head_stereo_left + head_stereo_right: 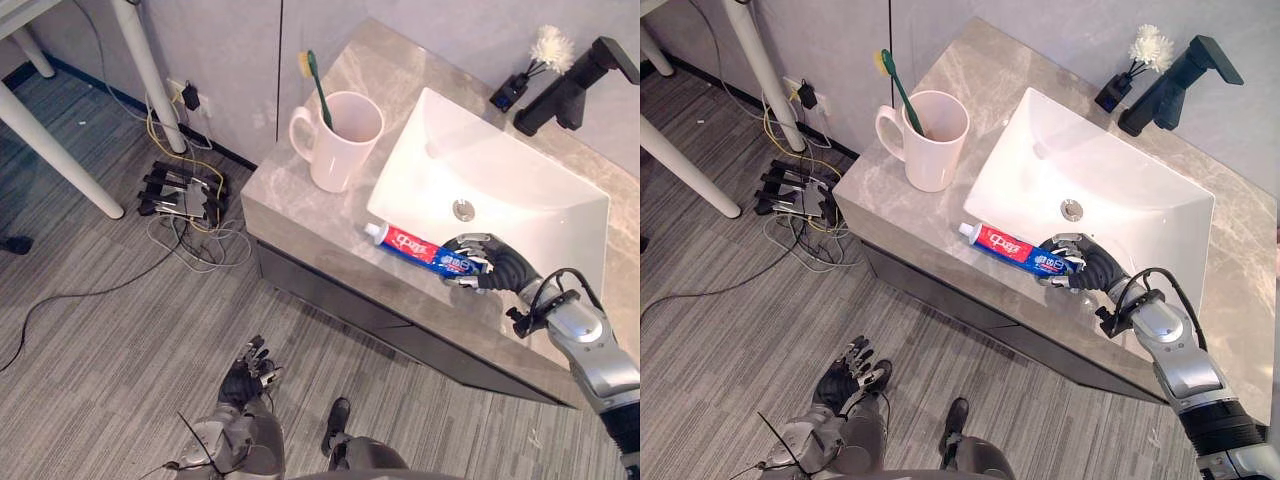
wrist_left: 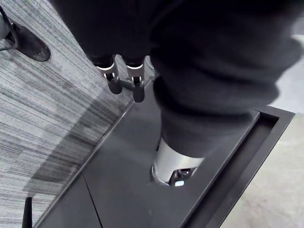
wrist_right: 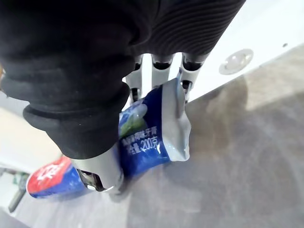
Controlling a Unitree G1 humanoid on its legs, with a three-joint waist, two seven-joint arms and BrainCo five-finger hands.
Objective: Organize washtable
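Grey marble counter (image 1: 285,195) carries white sink (image 1: 500,165), mug (image 1: 335,145), black faucet (image 1: 572,90)

Toothpaste tubes: one (image 1: 415,243), clasped in the curled fingers of the right hand (image 1: 485,262).
Mugs: one (image 1: 335,150), well apart from the fingertips, past the tube's cap end.
Toothbrushes: one (image 1: 320,90), green, standing in the mug.
Basins: one (image 1: 510,170), white, just beside the fingers, with one drain (image 1: 463,210).
Faucets: one (image 1: 570,90), black, across the basin from the fingers.
Small dark bottles with a white tuft: one (image 1: 510,93), beside the faucet.
Power strips (image 1: 180,190) on the floor: possibly two; tangled cables prevent a firm count.
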